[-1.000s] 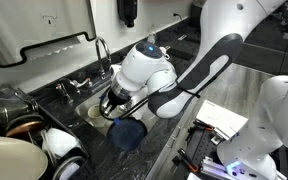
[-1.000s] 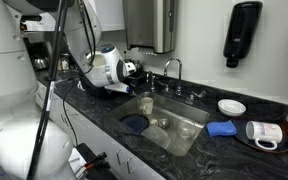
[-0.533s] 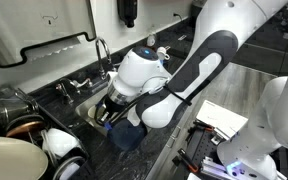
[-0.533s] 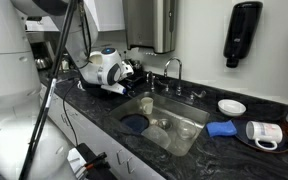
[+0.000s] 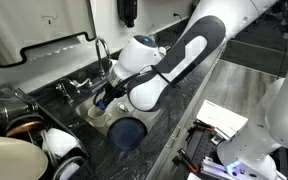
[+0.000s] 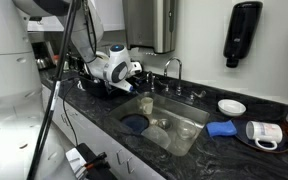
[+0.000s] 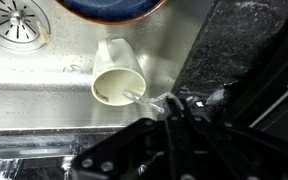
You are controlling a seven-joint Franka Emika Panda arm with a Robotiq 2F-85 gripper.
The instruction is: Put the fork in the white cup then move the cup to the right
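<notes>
wrist view: the gripper (image 7: 172,115) is seen closed, its dark fingers clamped on the fork (image 7: 149,100), a pale glinting shaft whose free end lies over the mouth of the white cup (image 7: 116,82). the cup sits in the sink (image 7: 44,85), mouth turned toward the camera, beige inside shown. whether the tines are below the rim cannot be told.

step in hand is judged to be the insertion of the fork. for a clean drop, the tip is to be kept over the middle of the mouth and the shaft tilted down. release is to be withheld until the tines are well inside. the cup looks small and light, so a sideways push on its rim is to be avoided; it may be tipped or slid on the smooth steel. the shift of the cup is not yet begun.

beyond the cup, the dark blue dish (image 7: 114,8) is noted, near but apart, with the drain (image 7: 14,20) off to one side.

surface: dark speckled stone counter (image 7: 244,50) around the steel basin. in an exterior view, a faucet (image 6: 171,68) is recorded at the back edge. a blue cloth (image 6: 221,128), a shallow white bowl (image 6: 231,106) and a white mug (image 6: 264,132) are recorded farther along. a black dispenser (image 6: 242,35) is mounted on the wall.
</notes>
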